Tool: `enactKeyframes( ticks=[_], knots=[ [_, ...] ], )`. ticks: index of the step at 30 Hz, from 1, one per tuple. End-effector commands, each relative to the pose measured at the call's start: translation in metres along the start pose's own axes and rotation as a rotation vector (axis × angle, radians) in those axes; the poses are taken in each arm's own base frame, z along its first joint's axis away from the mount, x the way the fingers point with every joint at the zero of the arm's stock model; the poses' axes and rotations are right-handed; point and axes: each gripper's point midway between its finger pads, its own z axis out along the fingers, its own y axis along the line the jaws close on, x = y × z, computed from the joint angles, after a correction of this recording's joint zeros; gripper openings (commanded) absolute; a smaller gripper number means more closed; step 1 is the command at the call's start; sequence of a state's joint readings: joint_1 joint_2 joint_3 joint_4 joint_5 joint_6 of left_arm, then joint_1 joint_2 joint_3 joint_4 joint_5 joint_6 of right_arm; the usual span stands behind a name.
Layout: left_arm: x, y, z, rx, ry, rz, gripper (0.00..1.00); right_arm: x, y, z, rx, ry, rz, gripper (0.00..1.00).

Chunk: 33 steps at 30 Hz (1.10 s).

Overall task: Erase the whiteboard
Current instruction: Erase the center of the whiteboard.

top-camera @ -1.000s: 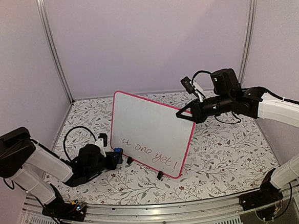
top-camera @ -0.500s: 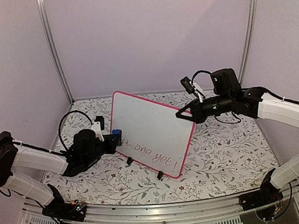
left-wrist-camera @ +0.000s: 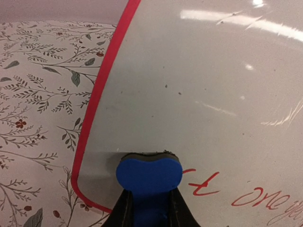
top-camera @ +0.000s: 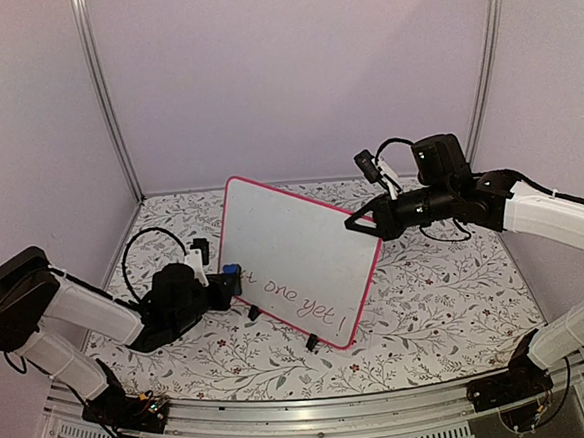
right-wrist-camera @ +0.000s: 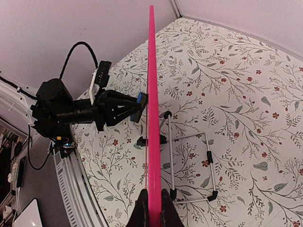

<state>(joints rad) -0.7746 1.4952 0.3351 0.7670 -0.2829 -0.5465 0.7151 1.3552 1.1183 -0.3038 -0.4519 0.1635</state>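
Only R wrist cam shows wire stand (right-wrist-camera: 169, 161) behind whiteboard (right-wrist-camera: 151, 94).

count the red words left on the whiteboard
2 whole words: "one" low in the middle of the whiteboard, "yet!" toward its lower right corner. A stray "t" sits just right of the blue eraser, which may hide more.

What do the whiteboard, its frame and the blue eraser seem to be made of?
Whiteboard: smooth glossy coated sheet, since bright highlights show on it. Frame: probably plastic, even pink-red colour. Blue eraser: seemingly soft foam, matte, with a dark felt-like layer at the board.
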Motion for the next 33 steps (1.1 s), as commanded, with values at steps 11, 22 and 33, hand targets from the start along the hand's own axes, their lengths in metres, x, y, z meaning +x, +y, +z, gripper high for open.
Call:
enactKeyframes(
  ticks=[11, 22, 33],
  knots=[
    [0.077, 0.011, -0.013, -0.015, 0.193, 0.021, 0.06, 0.032, 0.011, 0.01, -0.068, 0.114, -0.039, 0.0],
    [0.038, -0.004, -0.013, 0.002, 0.098, 0.049, 0.06, 0.033, 0.011, 0.01, -0.068, 0.116, -0.039, 0.0],
    [-0.018, -0.014, -0.007, 0.0, -0.003, 0.07, 0.06, 0.033, 0.011, 0.009, -0.067, 0.115, -0.039, 0.0]
  ],
)
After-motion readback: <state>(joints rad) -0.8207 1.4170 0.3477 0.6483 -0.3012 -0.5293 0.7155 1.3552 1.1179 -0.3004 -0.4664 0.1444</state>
